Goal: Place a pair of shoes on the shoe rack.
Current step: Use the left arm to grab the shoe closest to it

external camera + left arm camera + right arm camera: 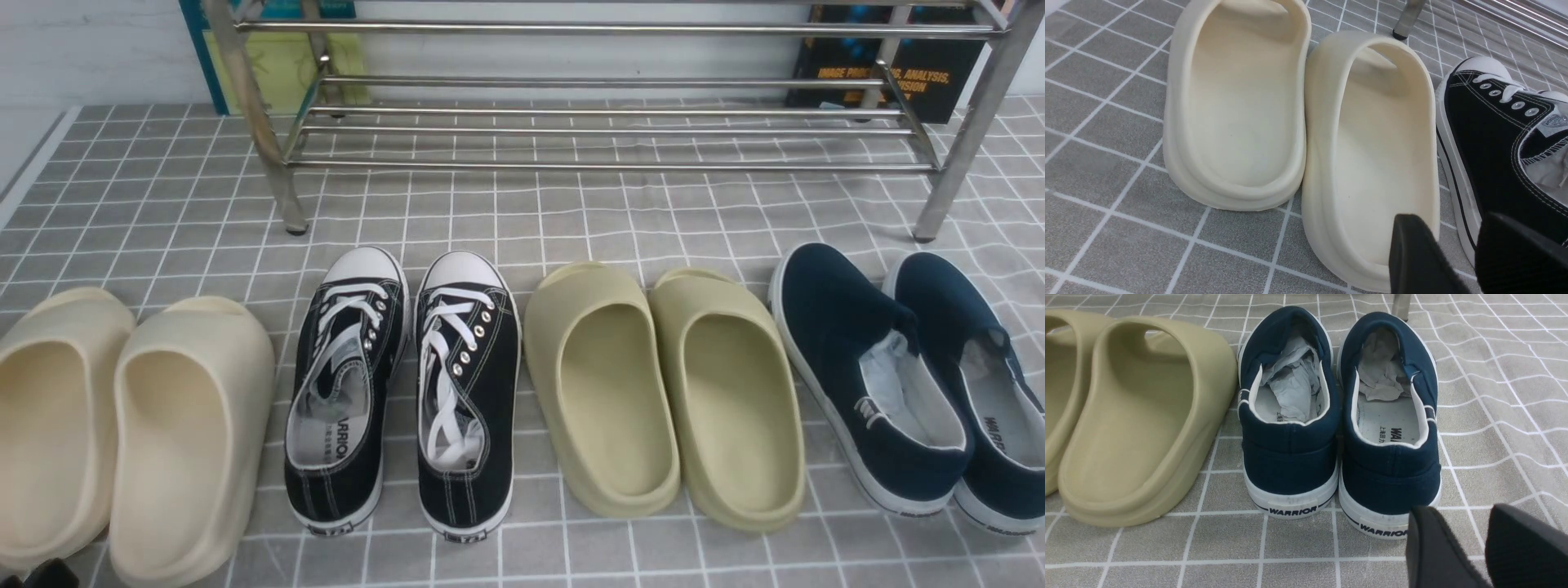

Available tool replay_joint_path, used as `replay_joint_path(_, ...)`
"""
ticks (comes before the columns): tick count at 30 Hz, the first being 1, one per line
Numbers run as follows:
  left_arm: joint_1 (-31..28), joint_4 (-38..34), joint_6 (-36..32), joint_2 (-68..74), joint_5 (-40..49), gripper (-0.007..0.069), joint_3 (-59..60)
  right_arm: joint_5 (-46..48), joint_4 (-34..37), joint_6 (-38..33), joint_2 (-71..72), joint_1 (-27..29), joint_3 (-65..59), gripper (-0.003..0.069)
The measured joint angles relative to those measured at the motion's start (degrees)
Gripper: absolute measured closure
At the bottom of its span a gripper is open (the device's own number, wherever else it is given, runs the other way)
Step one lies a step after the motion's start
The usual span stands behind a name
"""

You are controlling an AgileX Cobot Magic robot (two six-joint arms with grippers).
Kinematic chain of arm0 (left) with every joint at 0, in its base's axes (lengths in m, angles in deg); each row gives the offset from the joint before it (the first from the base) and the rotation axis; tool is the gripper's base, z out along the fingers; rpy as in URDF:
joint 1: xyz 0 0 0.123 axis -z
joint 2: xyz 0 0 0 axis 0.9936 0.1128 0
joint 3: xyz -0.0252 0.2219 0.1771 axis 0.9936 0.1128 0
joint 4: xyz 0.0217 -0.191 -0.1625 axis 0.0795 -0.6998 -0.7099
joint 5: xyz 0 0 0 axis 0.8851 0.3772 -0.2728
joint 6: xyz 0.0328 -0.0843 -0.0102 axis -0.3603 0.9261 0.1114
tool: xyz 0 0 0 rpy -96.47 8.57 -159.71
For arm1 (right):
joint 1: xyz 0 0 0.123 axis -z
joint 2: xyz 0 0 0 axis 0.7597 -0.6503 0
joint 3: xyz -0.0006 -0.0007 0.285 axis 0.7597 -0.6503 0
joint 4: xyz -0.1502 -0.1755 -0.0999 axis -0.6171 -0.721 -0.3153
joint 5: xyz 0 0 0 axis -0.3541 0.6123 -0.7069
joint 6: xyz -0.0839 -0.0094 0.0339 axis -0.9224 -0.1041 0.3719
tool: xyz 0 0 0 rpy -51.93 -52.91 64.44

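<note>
Showing four pairs of shoes in a row on a grey checked cloth, before a steel shoe rack.

The black lace-up sneakers stand second from the left on the cloth, toes toward the rack, between cream slides and olive slides; one insole reads "WARRIO", its end hidden. The navy slip-ons at far right, stuffed with paper, carry "WARRIOR" on both heel labels. A dark book behind the rack shows "IMAGE PRO" and "ANALYSIS". The left gripper hovers by a cream slide's heel, fingers apart, empty. The right gripper hangs behind the navy heels, fingers apart, empty.
</note>
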Motion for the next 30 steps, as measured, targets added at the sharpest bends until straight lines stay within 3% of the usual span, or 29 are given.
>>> replay_joint_path(21,0.0,-0.5,0.1,0.0,0.4,0.0386,0.0,0.0,0.0,0.0,0.0,0.0,0.0,0.042)
replay_joint_path(26,0.0,-13.2,7.3,0.0,-4.0,0.0386,0.0,0.0,0.0,0.0,0.0,0.0,0.0,0.042)
replay_joint_path(30,0.0,-32.8,18.6,0.0,-7.6,0.0386,0.0,0.0,0.0,0.0,0.0,0.0,0.0,0.042)
